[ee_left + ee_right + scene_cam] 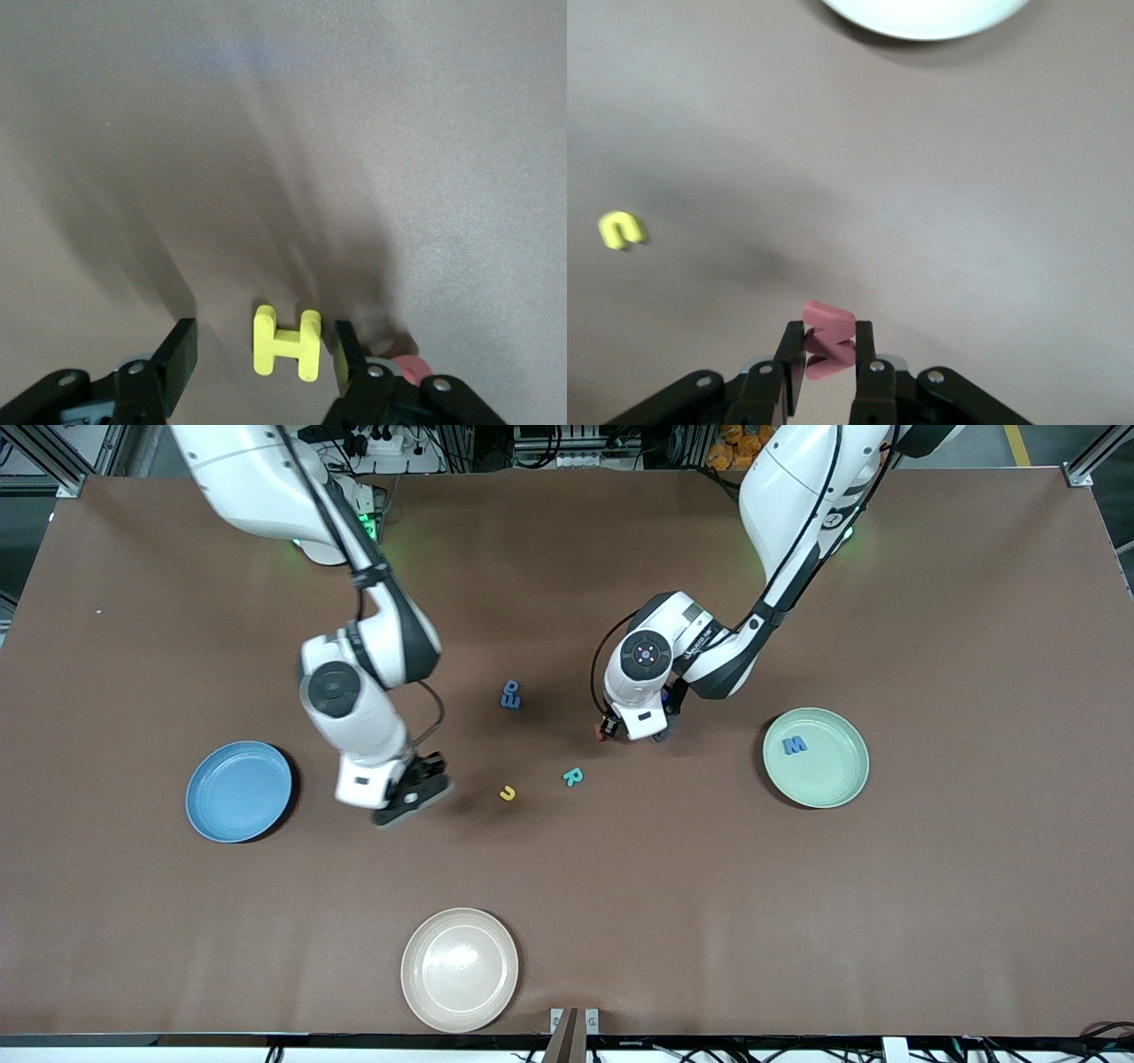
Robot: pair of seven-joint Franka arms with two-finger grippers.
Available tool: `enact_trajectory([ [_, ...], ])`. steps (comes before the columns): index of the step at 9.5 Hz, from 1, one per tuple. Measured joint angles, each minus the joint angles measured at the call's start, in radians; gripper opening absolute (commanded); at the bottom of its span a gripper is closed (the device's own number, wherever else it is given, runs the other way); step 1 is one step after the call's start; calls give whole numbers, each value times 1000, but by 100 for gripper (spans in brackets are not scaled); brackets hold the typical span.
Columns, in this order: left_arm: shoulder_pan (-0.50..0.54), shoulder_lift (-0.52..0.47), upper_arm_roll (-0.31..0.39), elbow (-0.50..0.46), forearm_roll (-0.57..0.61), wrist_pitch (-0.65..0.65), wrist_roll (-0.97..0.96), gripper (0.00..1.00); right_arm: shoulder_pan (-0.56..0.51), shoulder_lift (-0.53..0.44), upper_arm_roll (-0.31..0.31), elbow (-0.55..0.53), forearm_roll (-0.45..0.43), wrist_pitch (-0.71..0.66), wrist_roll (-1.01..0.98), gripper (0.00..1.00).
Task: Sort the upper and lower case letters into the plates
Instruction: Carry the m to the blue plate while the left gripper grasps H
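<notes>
The right hand [830,350] is clamped on a small flat red foam w [827,338], held above the brown tabletop [797,921] between the round matte blue plate [238,791] and the little yellow u [507,793]. The left hand [264,359] hangs low with its fingers apart on either side of a flat yellow H [286,342] lying on the tabletop. A blue M [795,745] already sits in the pale green plate [816,757]. I'd worry the thin w could twist loose during carrying, or the left fingers might nudge the H sideways instead of pinching it.
</notes>
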Motion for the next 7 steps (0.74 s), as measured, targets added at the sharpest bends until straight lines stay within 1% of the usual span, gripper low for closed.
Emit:
enact_trajectory([
  [2, 0, -1, -1, 3, 0, 1, 0, 16, -126, -56, -7, 1, -1, -93, -61, 0],
  [3, 0, -1, -1, 4, 0, 1, 0, 5, -194, -64, -15, 0, -1, -106, -125, 0],
  [4, 0, -2, -2, 4, 1, 1, 0, 1, -264, -62, -23, -3, -2, -112, -191, 0],
  [5, 0, -3, -2, 3, 1, 1, 0, 0, -332, -57, -26, -10, -2, -112, -249, 0],
  [6, 0, -3, -3, 3, 1, 0, 1, 0, -389, -45, -28, -14, -2, -111, -290, 2],
  [7, 4, -6, -3, 3, 2, -4, 7, 0, -422, -27, -28, -16, -2, -106, -305, 70],
])
